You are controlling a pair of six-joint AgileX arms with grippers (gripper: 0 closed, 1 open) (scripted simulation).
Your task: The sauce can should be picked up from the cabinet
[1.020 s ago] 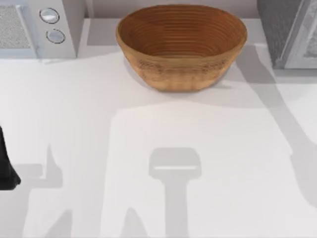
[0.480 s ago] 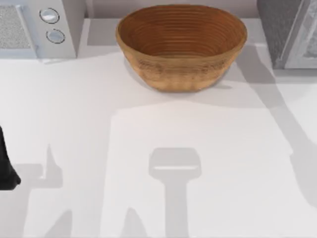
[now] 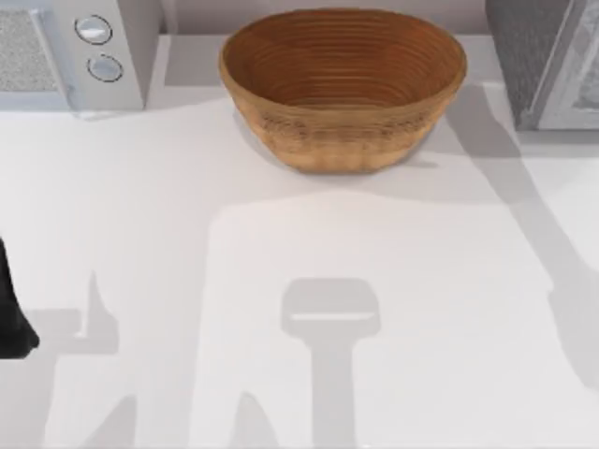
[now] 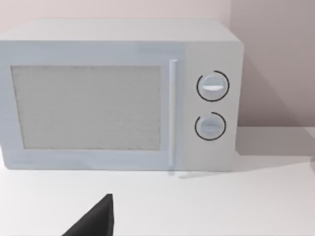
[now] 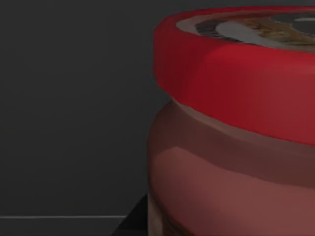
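Right wrist view: sauce can (image 5: 236,128) close-up.

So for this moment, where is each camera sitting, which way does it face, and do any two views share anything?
Top view: above the table, looking down on the basket; dark left arm part at the left edge.
Left wrist view: low over the table, facing the microwave; a dark fingertip of the left gripper shows.
Right wrist view: close against the sauce can, dark wall behind.
Shared: the microwave appears in the top and left wrist views.
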